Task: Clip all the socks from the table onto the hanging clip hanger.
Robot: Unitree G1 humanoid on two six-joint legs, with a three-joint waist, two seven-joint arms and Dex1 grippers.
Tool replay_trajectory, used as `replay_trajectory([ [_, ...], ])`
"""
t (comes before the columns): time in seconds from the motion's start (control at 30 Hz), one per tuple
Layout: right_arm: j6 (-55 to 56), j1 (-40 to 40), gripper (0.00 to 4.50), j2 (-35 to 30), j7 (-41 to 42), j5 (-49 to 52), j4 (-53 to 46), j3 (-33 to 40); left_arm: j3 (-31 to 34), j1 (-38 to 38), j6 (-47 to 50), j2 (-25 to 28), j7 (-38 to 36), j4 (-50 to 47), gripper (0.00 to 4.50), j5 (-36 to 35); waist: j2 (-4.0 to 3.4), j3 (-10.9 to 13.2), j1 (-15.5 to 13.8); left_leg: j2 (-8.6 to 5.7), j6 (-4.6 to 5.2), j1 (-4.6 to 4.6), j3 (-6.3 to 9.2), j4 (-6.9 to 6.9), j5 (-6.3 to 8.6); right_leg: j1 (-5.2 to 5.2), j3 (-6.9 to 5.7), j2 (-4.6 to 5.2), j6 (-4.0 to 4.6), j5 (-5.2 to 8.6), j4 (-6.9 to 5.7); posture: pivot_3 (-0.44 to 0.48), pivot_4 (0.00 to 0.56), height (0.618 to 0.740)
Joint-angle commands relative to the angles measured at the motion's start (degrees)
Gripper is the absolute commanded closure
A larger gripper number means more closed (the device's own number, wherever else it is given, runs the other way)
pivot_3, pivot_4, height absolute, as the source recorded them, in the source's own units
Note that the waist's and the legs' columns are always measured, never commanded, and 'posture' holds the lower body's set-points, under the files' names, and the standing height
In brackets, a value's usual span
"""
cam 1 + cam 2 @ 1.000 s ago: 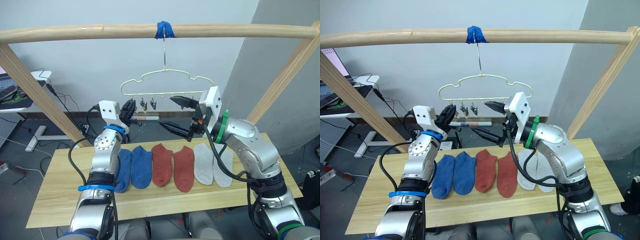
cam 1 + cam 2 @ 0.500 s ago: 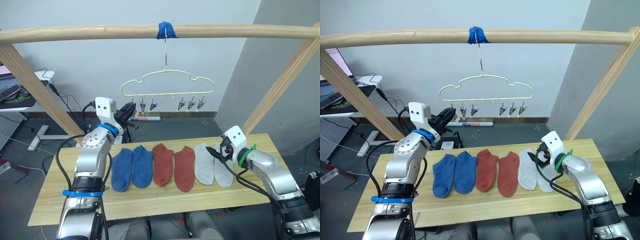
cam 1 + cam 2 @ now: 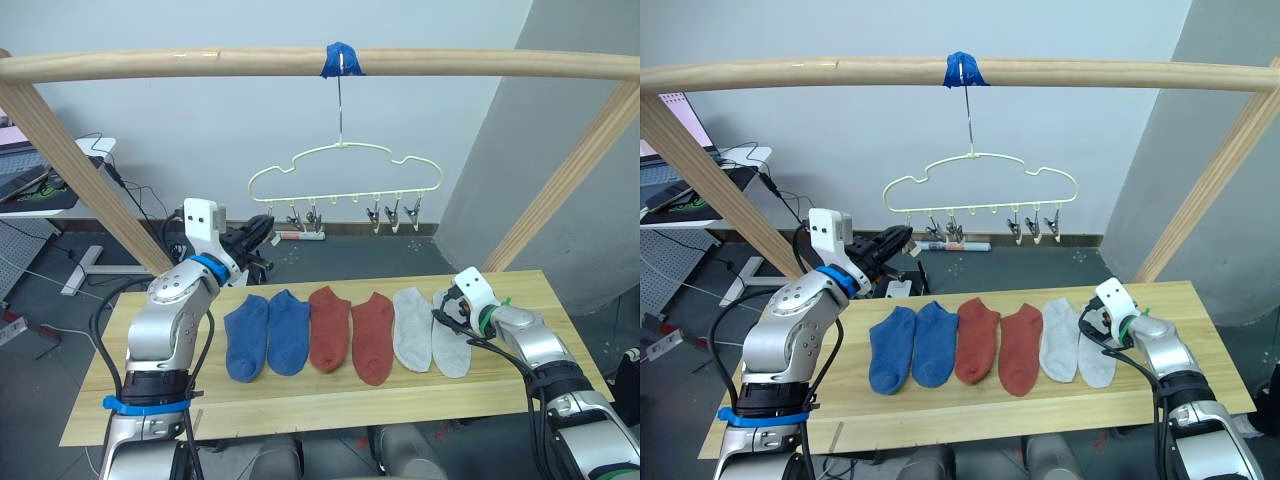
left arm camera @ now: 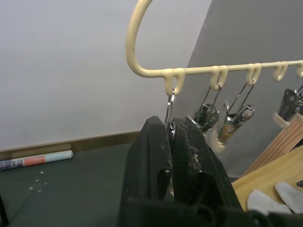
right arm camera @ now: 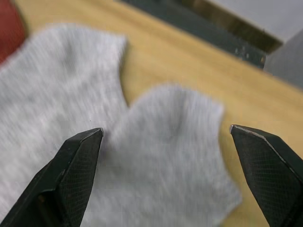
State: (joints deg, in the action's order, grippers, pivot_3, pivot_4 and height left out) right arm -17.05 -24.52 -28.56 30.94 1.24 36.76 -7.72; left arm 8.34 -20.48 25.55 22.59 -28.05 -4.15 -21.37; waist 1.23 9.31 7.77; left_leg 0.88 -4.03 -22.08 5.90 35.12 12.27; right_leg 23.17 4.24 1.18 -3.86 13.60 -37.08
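Fingers of the right gripper [image 5: 165,175] spread wide over the outermost light grey ankle sock [image 3: 452,345] near the desk's [image 3: 300,400] right edge, ready to pinch it; the left gripper [image 4: 171,137] is closed on the end metal clip [image 4: 170,124] of the pale yellow-green wire hanger [image 3: 345,168], steadying it.

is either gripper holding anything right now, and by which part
The left gripper is shut on the end clip of the hanger. The right gripper is open over a grey sock.

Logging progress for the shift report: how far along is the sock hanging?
Nothing hung: the pale yellow-green wire clip hanger is bare. Left end effector is shut on its end clip; open right end effector brackets the outermost light grey sock. All six remain.
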Motion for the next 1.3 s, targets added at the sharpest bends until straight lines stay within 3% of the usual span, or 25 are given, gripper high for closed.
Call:
replay_trajectory([
  [0.03, 0.1, -1.5, 0.0, 0.0, 0.4, 0.2, -0.1, 2.1, 1.2, 0.5, 0.0, 0.7, 0.3, -2.9, 4.5, -0.5, 0.0, 0.0, 0.0, 0.0, 0.0, 0.01, 0.01, 0.0, 0.0, 0.0, 0.0, 0.0, 0.0, 0.0, -0.01, -0.085, 0.145, 0.74],
  [0.23, -1.4, -0.6, 0.0, 0.3, 0.8, 0.4, -0.6, 3.2, 1.2, 1.1, 0.0, 0.6, 0.4, -3.1, 4.5, -0.5, 0.0, 0.0, 0.1, 0.0, 0.0, 0.05, 0.0, 0.01, 0.0, -0.01, 0.0, -0.01, 0.0, -0.01, -0.05, -0.086, 0.146, 0.74],
  [0.33, -1.2, 0.3, 0.53, 0.5, 1.6, 0.5, 0.5, 3.3, 1.0, 0.8, -0.1, 0.7, 0.3, -2.8, 4.5, -0.4, 0.0, 0.0, 0.1, 0.0, 0.0, 0.04, -0.01, 0.01, 0.0, -0.01, 0.02, -0.01, 0.0, -0.01, -0.02, -0.087, 0.142, 0.74],
  [0.73, 0.1, 3.2, 4.47, 0.1, 2.9, 0.4, -2.2, 3.8, 1.9, 0.6, 1.1, 0.8, 0.0, -2.7, 4.5, -1.7, 0.0, 0.0, 0.1, 0.0, 0.0, 0.06, -0.01, 0.01, 0.0, -0.02, 0.02, -0.01, -0.01, -0.01, -0.04, -0.083, 0.133, 0.74],
  [0.93, -2.2, 10.9, 4.47, -3.1, 8.2, 2.2, -22.6, 3.5, 10.6, -2.4, 25.0, -1.1, 3.0, -3.2, 4.5, -22.4, -0.03, 0.0, 0.1, -0.01, 0.0, 0.01, 0.03, 0.01, 0.0, -0.01, -0.01, 0.01, -0.03, 0.01, -0.04, -0.084, 0.138, 0.74],
  [1.1, -8.7, 15.6, 4.47, -8.1, 15.4, 6.0, -46.9, 1.5, 18.6, -6.1, 40.0, -1.6, 8.8, 0.7, 4.5, -36.9, -0.03, 0.1, 0.4, 0.01, 0.0, 0.07, 0.06, 0.04, 0.0, 0.0, -0.03, -0.04, -0.04, 0.01, -0.08, -0.094, 0.143, 0.74],
  [1.17, -14.3, 14.7, 4.47, -6.8, 14.5, 8.3, -55.7, 0.8, 20.9, -7.2, 44.1, -1.7, 10.6, 1.8, 4.5, -42.0, -0.01, 0.1, 0.4, 0.02, 0.0, 0.09, 0.1, 0.04, 0.0, -0.01, -0.05, -0.05, -0.04, 0.01, -0.11, -0.098, 0.146, 0.74],
  [1.3, -19.9, 10.2, 4.47, -1.7, 10.9, 7.7, -63.8, -4.9, 22.8, -8.1, 47.0, -2.1, 15.1, 2.1, 4.5, -47.0, 0.1, 0.2, 0.2, 0.02, -0.01, 0.07, 0.17, 0.04, 0.0, 0.0, -0.1, -0.07, -0.03, 0.02, -0.1, -0.104, 0.149, 0.74],
])
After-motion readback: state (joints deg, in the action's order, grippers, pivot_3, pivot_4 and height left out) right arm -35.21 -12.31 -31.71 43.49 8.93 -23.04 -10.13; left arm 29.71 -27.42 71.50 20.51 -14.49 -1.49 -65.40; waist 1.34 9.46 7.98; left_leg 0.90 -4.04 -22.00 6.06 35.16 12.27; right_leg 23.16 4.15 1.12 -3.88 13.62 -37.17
